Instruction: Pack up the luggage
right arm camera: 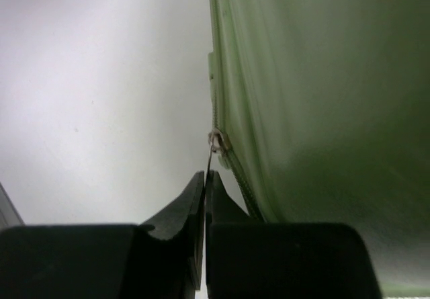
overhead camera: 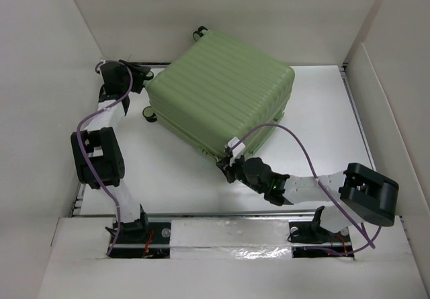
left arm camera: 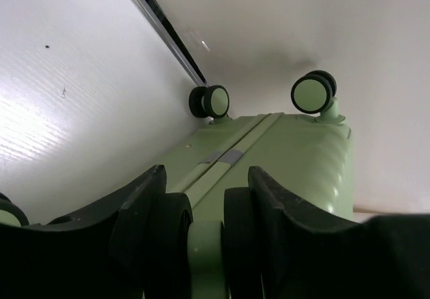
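The light green ribbed luggage (overhead camera: 222, 94) lies closed on the white table, turned at an angle. My left gripper (overhead camera: 142, 77) is at its far-left corner. In the left wrist view its two black fingers (left arm camera: 144, 198) press on either side of a spinner wheel's light green stem, and the shell (left arm camera: 295, 158) stretches beyond. My right gripper (overhead camera: 232, 166) is at the near corner. Seen from the right wrist, that gripper (right arm camera: 204, 178) is shut on the thin metal zipper pull (right arm camera: 215, 143) along the case's edge (right arm camera: 322, 111).
Two more wheels (left arm camera: 209, 101) (left arm camera: 312, 92) stick out at the case's far end, close to the back wall. White walls enclose the table on three sides. A metal rail (left arm camera: 161, 30) runs along the wall's foot. Purple cables loop over both arms.
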Controlling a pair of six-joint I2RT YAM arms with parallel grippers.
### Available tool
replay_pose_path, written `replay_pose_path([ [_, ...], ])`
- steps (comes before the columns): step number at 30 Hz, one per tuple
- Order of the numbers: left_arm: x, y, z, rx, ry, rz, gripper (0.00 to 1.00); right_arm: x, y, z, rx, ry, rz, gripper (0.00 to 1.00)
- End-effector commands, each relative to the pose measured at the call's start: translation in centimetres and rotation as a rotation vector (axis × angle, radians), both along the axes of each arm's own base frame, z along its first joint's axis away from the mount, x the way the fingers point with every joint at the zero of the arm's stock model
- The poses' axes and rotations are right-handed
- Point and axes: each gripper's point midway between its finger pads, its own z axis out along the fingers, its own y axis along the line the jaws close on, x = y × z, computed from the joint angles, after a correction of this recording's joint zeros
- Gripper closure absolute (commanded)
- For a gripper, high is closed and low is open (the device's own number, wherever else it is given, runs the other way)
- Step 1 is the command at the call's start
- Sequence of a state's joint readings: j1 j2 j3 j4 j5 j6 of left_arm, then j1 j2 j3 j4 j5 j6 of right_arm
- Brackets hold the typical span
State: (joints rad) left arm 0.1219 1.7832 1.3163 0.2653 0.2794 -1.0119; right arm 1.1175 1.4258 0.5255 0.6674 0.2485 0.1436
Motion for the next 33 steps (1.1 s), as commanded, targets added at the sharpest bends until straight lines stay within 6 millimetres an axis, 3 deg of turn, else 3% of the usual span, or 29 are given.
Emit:
replay_pose_path([
  [1, 0.2, -1.2, 4.8, -0.003, -0.176, -0.059, 0.94, -1.9, 3.2, 5.4, 0.241, 0.024, 0.119, 1.00],
  [2, 0.0, -1.2, 5.0, 0.003, -0.183, -0.061, 1.00, -1.9, 3.2, 5.4, 0.240, 0.028, 0.120, 1.00],
  [4, -0.9, -1.1, 3.9, 0.015, -0.189, -0.053, 1.00, -1.5, 2.8, 5.4, 0.235, 0.028, 0.103, 1.00],
  [5, -1.8, -1.1, 5.0, 0.015, -0.227, -0.045, 1.00, -1.5, 2.6, 5.4, 0.232, 0.030, 0.101, 1.00],
  [6, -2.8, -1.1, 3.3, 0.010, -0.229, -0.037, 1.00, -1.1, 2.2, 5.4, 0.229, 0.029, 0.085, 1.00],
  [7, -3.6, -1.6, 2.9, 0.007, -0.238, -0.030, 1.00, -1.3, 1.8, 5.6, 0.224, 0.031, 0.081, 1.00],
  [8, -4.6, -2.0, 4.0, 0.010, -0.277, -0.027, 1.00, -0.9, 1.3, 5.6, 0.221, 0.029, 0.064, 1.00],
  [9, -5.8, -2.3, 2.1, 0.014, -0.258, -0.020, 1.00, -0.4, 0.8, 5.7, 0.215, 0.027, 0.046, 1.00],
  [10, -6.5, -2.5, 1.6, 0.028, -0.258, -0.003, 1.00, -0.5, 0.2, 6.1, 0.211, 0.025, 0.036, 1.00],
  [11, -7.7, -4.1, 2.4, 0.035, -0.293, -0.028, 1.00, -0.1, -0.4, 6.3, 0.206, 0.019, 0.018, 1.00],
  [12, -9.1, -4.8, 0.3, 0.056, -0.272, -0.033, 1.00, -0.2, -0.8, 6.4, 0.199, 0.017, 0.014, 1.00],
  [13, -9.8, -5.2, -0.3, 0.079, -0.266, -0.015, 1.00, 0.1, -1.5, 6.1, 0.172, 0.020, -0.006, 1.00],
  [14, -11.0, -6.2, 0.6, 0.089, -0.297, -0.024, 1.00, 0.1, -1.9, 6.8, 0.174, 0.003, -0.009, 1.00],
  [15, -12.8, -8.6, -1.4, 0.097, -0.269, -0.073, 1.00, 0.1, -2.0, 7.3, 0.173, 0.000, -0.010, 1.00],
  [17, -15.0, -10.6, -1.0, 0.097, -0.304, -0.095, 1.00, -0.1, -2.2, 7.5, 0.154, -0.008, 0.002, 1.00],
  [18, -16.9, -13.0, -2.4, 0.095, -0.282, -0.158, 1.00, -0.2, -2.0, 7.6, 0.151, -0.008, 0.011, 1.00],
  [20, -18.8, -14.5, -1.5, 0.106, -0.318, -0.186, 1.00, -1.0, -0.6, 8.4, 0.147, -0.018, 0.064, 1.00],
  [21, -20.0, -15.1, -2.9, 0.124, -0.276, -0.213, 1.00, -1.3, 0.3, 7.6, 0.119, -0.009, 0.088, 1.00],
  [22, -21.4, -16.9, -2.9, 0.139, -0.285, -0.261, 1.00, -1.6, 1.6, 8.9, 0.127, -0.023, 0.125, 1.00],
  [23, -22.6, -17.1, -1.8, 0.134, -0.313, -0.273, 1.00, -2.6, 3.0, 9.2, 0.120, -0.034, 0.172, 1.00],
  [24, -23.8, -17.2, -3.5, 0.156, -0.266, -0.290, 1.00, -3.0, 4.6, 8.1, 0.083, -0.022, 0.209, 1.00],
  [25, -24.8, -17.3, -3.5, 0.158, -0.267, -0.296, 1.00, -3.9, 6.0, 8.2, 0.070, -0.023, 0.270, 1.00],
  [26, -25.7, -16.6, -1.8, 0.140, -0.313, -0.282, 1.00, -4.3, 7.9, 10.5, 0.095, -0.063, 0.314, 1.00],
  [27, -26.7, -16.3, -2.8, 0.157, -0.277, -0.292, 1.00, -5.5, 9.3, 10.8, 0.094, -0.071, 0.365, 1.00],
  [28, -27.4, -15.9, -3.2, 0.164, -0.272, -0.297, 1.00, -6.7, 10.9, 9.8, 0.076, -0.057, 0.441, 1.00],
  [29, -28.3, -15.3, -1.8, 0.148, -0.313, -0.291, 1.00, -7.3, 11.9, 10.0, 0.082, -0.065, 0.474, 1.00],
  [30, -29.1, -14.9, -3.4, 0.170, -0.262, -0.303, 1.00, -7.9, 12.9, 11.0, 0.107, -0.076, 0.506, 1.00],
  [32, -30.3, -14.8, -3.0, 0.149, -0.285, -0.326, 1.00, -8.4, 13.7, 9.9, 0.098, -0.059, 0.548, 1.00],
  [33, -30.8, -14.8, -4.0, 0.153, -0.263, -0.338, 1.00, -8.5, 13.5, 9.1, 0.085, -0.051, 0.553, 1.00],
])
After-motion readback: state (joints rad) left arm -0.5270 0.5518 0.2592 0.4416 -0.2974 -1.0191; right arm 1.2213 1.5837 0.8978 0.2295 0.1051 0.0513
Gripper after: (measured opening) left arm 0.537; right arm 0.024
